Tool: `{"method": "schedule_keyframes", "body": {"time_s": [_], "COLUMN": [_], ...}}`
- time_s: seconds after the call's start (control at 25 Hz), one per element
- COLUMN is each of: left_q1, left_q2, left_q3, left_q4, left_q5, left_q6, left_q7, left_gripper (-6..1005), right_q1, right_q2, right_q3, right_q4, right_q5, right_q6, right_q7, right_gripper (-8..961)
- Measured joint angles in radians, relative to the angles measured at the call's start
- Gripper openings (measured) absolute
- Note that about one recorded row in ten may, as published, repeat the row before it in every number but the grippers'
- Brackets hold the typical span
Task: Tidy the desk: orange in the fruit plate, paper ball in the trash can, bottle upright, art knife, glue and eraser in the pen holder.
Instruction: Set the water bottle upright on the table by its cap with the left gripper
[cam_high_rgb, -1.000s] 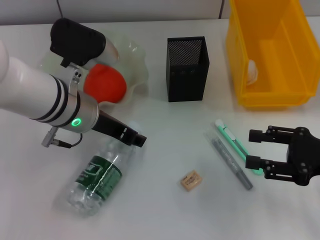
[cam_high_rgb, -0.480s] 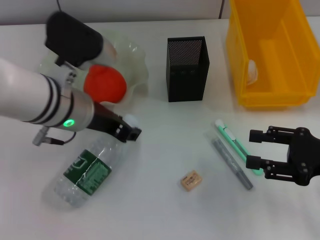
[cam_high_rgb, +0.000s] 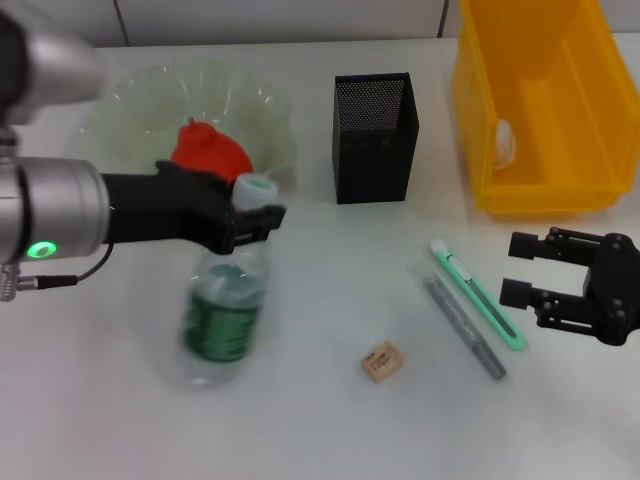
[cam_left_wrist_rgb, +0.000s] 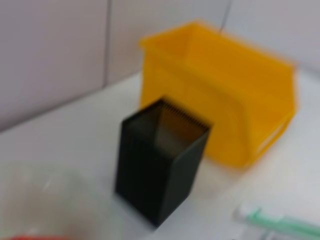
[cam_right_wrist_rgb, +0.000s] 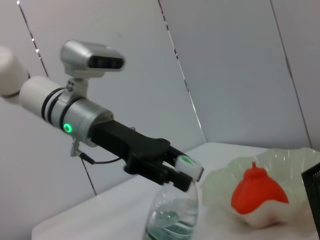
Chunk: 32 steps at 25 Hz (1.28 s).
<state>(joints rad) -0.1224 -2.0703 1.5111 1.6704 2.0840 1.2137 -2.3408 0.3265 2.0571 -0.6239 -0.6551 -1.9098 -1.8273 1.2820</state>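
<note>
My left gripper (cam_high_rgb: 256, 213) is shut on the neck of the clear bottle (cam_high_rgb: 224, 318), just under its white cap. The bottle is held tilted; in the right wrist view the bottle (cam_right_wrist_rgb: 172, 220) hangs from the left gripper (cam_right_wrist_rgb: 176, 173). The orange (cam_high_rgb: 209, 156) lies in the clear fruit plate (cam_high_rgb: 135, 105). A green art knife (cam_high_rgb: 478, 293), the grey glue stick (cam_high_rgb: 463, 328) and the tan eraser (cam_high_rgb: 384, 361) lie on the table. The black pen holder (cam_high_rgb: 375, 138) stands behind them. My right gripper (cam_high_rgb: 513, 269) is open just right of the knife.
A yellow bin (cam_high_rgb: 545, 110) stands at the back right with a white paper ball (cam_high_rgb: 505, 141) inside. The left wrist view shows the pen holder (cam_left_wrist_rgb: 160, 167), the bin (cam_left_wrist_rgb: 225, 115) and the knife's tip (cam_left_wrist_rgb: 280, 223).
The left gripper has swung the bottle from lying flat to tilted, its cap now on top. The right gripper has drifted slightly right, off the knife.
</note>
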Motion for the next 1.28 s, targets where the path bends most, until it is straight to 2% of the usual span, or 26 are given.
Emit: {"method": "schedule_keyframes", "body": {"time_s": [0.04,0.08,0.12,0.2,0.32,0.36,0.4,0.44,0.48,0.52,0.6,0.68,0.72,0.76,0.8,0.88,0.92,1.08,1.28], "left_q1": [0.003,-0.004,-0.004,-0.022,-0.074,-0.120,-0.120,-0.138,-0.187,-0.187,-0.208,-0.211,-0.211,-0.202,-0.202,-0.188,-0.188,-0.184,-0.187], "left_q2": [0.000,0.001,0.001,0.001,0.003,0.005,0.005,0.006,0.008,0.008,0.010,0.008,0.008,0.005,0.005,0.002,0.002,0.001,-0.001], "left_q3": [-0.033,-0.119,-0.119,-0.210,-0.366,-0.476,-0.476,-0.518,-0.638,-0.638,-0.718,-0.807,-0.807,-0.838,-0.838,-0.872,-0.872,-0.979,-0.992], "left_q4": [-0.030,-0.117,-0.117,-0.225,-0.439,-0.607,-0.607,-0.669,-0.842,-0.842,-0.958,-1.095,-1.095,-1.162,-1.162,-1.255,-1.255,-1.387,-1.426], "left_q5": [-0.066,-0.196,-0.196,-0.312,-0.459,-0.520,-0.520,-0.532,-0.541,-0.541,-0.542,-0.546,-0.546,-0.547,-0.547,-0.548,-0.548,-0.550,-0.550], "left_q6": [0.017,0.066,0.066,0.131,0.256,0.359,0.359,0.396,0.506,0.506,0.567,0.624,0.624,0.632,0.632,0.622,0.622,0.581,0.538], "left_q7": [0.047,0.162,0.162,0.270,0.441,0.556,0.556,0.603,0.746,0.746,0.874,1.103,1.103,1.243,1.243,1.448,1.448,1.646,1.718], "left_gripper": [443,443,443,444,444,444,444,444,444,444,444,444,444,444,444,444,444,443,443], "right_q1": [0.003,0.011,0.011,0.018,0.023,0.024,0.026,0.028,0.036,0.040,0.044,0.054,0.054,0.058,0.061,0.069,0.069,0.083,0.091], "right_q2": [0.002,0.004,0.004,0.004,0.005,0.006,0.006,0.007,0.008,0.008,0.008,0.008,0.008,0.008,0.010,0.016,0.016,0.020,0.020], "right_q3": [0.001,0.004,0.004,0.007,0.007,0.008,0.008,0.008,0.009,0.009,0.010,0.010,0.010,0.010,0.010,0.011,0.011,0.012,0.012], "right_q4": [0.000,0.000,0.000,0.000,0.000,0.000,0.000,0.001,0.008,0.013,0.019,0.036,0.036,0.040,0.046,0.059,0.059,0.091,0.113], "right_q5": [0.001,0.002,0.002,0.003,0.010,0.012,0.013,0.014,0.014,0.015,0.018,0.037,0.037,0.043,0.049,0.066,0.066,0.080,0.081], "right_q6": [0.000,-0.001,-0.001,-0.001,-0.003,-0.004,-0.005,-0.005,-0.006,-0.006,-0.006,-0.007,-0.007,-0.007,-0.007,-0.001,-0.001,0.010,0.030], "right_q7": [0.005,0.022,0.022,0.045,0.063,0.066,0.070,0.072,0.078,0.078,0.078,0.078,0.078,0.078,0.078,0.071,0.071,0.045,0.040], "right_gripper": [662,662,662,662,662,662,662,662,662,662,662,662,662,662,661,661,661,661,661]}}
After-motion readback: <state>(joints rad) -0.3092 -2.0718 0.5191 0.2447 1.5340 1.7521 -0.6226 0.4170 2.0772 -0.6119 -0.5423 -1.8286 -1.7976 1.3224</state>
